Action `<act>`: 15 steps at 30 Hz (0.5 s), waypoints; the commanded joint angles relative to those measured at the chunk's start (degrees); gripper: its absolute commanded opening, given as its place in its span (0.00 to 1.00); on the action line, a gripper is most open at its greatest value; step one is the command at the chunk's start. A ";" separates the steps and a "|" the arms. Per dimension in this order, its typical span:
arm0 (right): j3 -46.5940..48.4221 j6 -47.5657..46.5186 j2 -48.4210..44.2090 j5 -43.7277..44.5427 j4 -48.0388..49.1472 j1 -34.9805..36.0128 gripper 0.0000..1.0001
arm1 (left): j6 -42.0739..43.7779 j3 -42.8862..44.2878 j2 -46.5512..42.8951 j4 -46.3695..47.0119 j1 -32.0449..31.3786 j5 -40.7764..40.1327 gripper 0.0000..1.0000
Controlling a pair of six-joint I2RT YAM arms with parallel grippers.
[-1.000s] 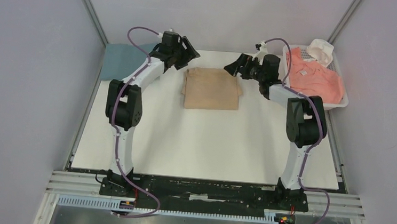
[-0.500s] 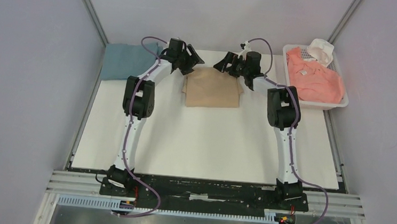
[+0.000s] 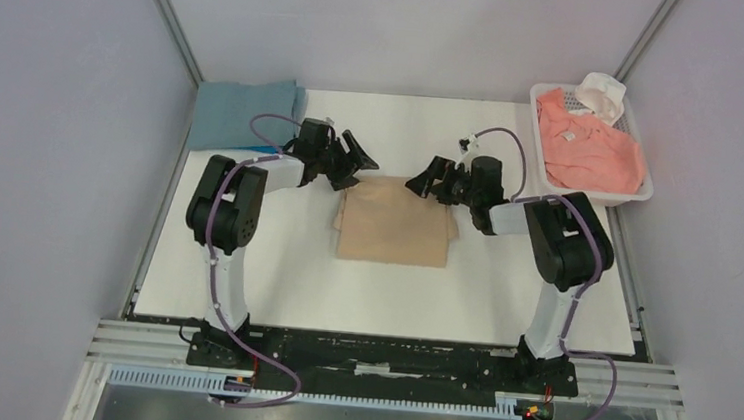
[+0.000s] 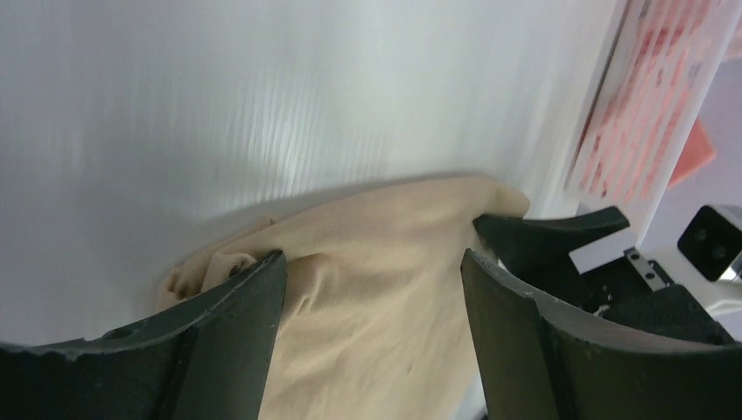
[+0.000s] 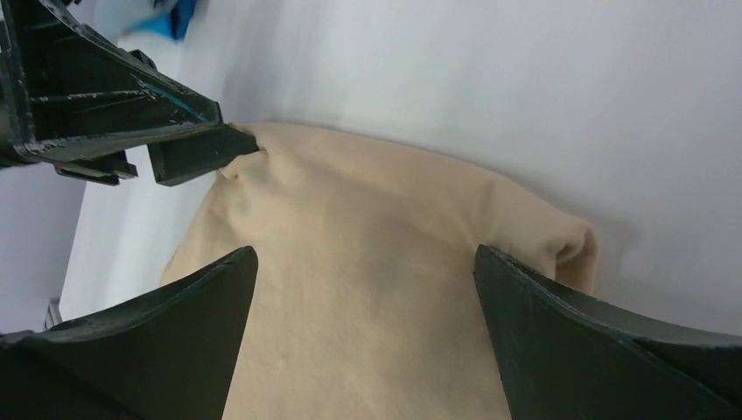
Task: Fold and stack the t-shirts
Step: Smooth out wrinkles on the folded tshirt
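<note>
A folded tan t-shirt [image 3: 393,224] lies flat at the middle of the white table. It also shows in the left wrist view [image 4: 376,289] and the right wrist view [image 5: 367,262]. My left gripper [image 3: 360,159] is open, low at the shirt's far left corner. My right gripper [image 3: 422,183] is open, low at the shirt's far right corner. Both face each other with jaws wide apart over the cloth, drawing it along. A folded grey-blue t-shirt [image 3: 240,112] lies at the far left. A salmon-pink t-shirt [image 3: 590,145] lies in the basket.
The white perforated basket [image 3: 640,199] stands at the far right corner, with a white cloth [image 3: 601,95] at its back. The table [image 3: 382,291] is walled by grey panels left, right and behind. A black rail runs along the near edge.
Both arms have drawn back toward the near side, and the tan shirt has shifted nearer with them. The grippers now sit lower at its far corners, still open.
</note>
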 commanded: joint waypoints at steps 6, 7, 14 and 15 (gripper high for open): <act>-19.49 -7.47 -22.59 10.29 -12.54 6.66 0.98 | 4.47 -21.67 -21.27 -2.93 0.22 0.05 0.85; -19.02 -7.91 -24.92 12.08 -13.54 7.26 0.98 | 5.09 -21.73 -23.43 -4.81 -0.28 -1.17 0.86; -16.40 -10.64 -37.83 16.85 -20.40 8.70 0.98 | 9.46 -24.70 -39.09 -18.28 -5.63 -16.24 0.86; -17.81 -10.64 -40.72 17.75 -20.34 8.75 0.98 | 9.57 -26.18 -41.42 -19.05 -5.88 -17.61 0.86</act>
